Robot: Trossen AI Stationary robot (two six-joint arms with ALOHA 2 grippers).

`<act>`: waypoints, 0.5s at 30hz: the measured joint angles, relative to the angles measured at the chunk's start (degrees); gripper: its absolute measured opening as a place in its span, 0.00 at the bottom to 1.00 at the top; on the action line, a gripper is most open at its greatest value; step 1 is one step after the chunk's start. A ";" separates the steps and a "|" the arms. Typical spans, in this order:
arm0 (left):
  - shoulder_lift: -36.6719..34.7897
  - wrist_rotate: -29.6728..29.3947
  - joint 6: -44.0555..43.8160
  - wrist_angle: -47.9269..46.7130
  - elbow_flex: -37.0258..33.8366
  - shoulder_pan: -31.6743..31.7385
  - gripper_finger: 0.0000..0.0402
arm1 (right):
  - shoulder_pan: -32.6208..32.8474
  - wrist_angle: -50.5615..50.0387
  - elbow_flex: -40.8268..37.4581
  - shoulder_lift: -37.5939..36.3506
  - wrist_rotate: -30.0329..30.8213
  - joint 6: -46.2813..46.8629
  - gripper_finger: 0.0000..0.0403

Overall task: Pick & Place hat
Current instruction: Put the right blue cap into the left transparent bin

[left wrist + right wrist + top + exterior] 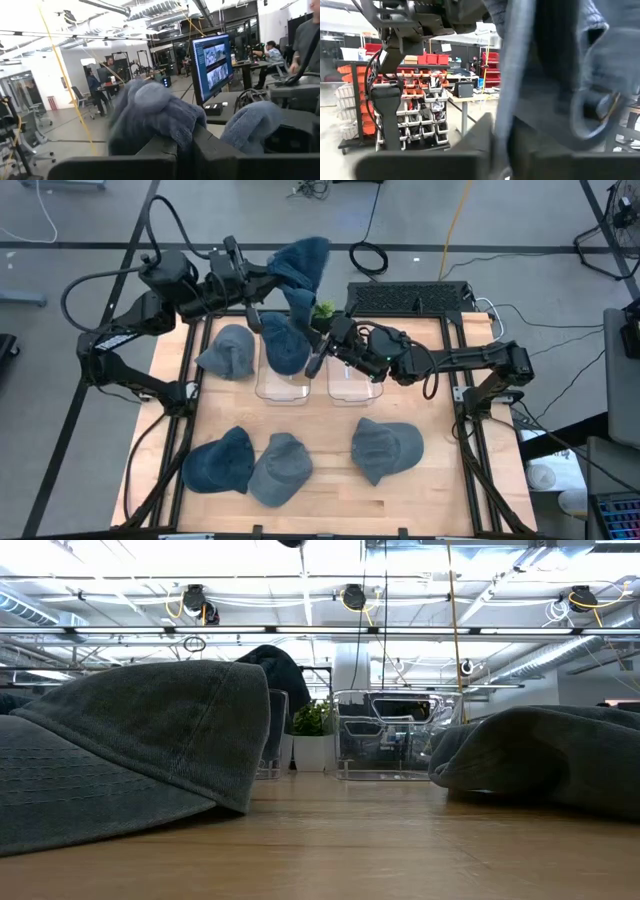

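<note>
**Both my grippers on one blue hat above the clear bins**

I take the left clear bin [281, 370] as my landmark. Well to its left, my left arm reaches in from the table's far left corner. A grey-blue cap [226, 352] lies on the wooden table [330, 450] just left of the bin, touching its side or nearly so.

My left gripper [262, 278] sits above and behind the bin. Its fingers [160, 150] are pinched close together on the blue hat [300, 265], whose crown bunches up over them in the left wrist view. The hat hangs from there, with its lower part reaching across to my right gripper.

On the near side of the bin, three more caps rest on the table: a dark blue cap [220, 462], a grey cap [281, 468] touching it, and, further right, a blue-grey cap [386, 448].

Just right of the bin stands a second clear bin [357, 378], and behind the two a small green plant [324, 309].

My right gripper [322, 345] reaches in over that second bin toward the landmark. Its fingers are nearly closed on the hanging lower part of the same blue hat, the cloth running between them in the right wrist view.
</note>
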 joint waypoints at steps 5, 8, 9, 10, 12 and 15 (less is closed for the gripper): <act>0.00 2.12 -0.66 -0.53 0.00 0.00 0.03 | 0.08 -0.45 0.00 0.00 -0.07 0.34 0.01; 0.00 2.19 -1.01 -0.68 0.00 0.00 0.02 | 0.50 -1.55 0.00 -0.33 -0.03 0.10 0.01; 0.00 2.23 -1.03 -0.68 0.00 -0.02 0.02 | 0.57 -2.05 0.00 -0.44 -0.02 0.22 0.01; 0.00 2.36 -1.03 -0.62 0.00 -0.02 0.02 | 0.59 -2.26 0.00 -0.52 -0.04 0.26 0.01; 0.00 2.35 -1.21 -0.86 0.00 -0.01 0.05 | 0.83 -3.35 0.00 -0.75 0.06 0.20 0.01; 0.00 2.78 -2.60 -2.55 0.00 0.00 0.12 | 1.44 -7.34 -0.02 -2.62 0.14 -0.75 0.01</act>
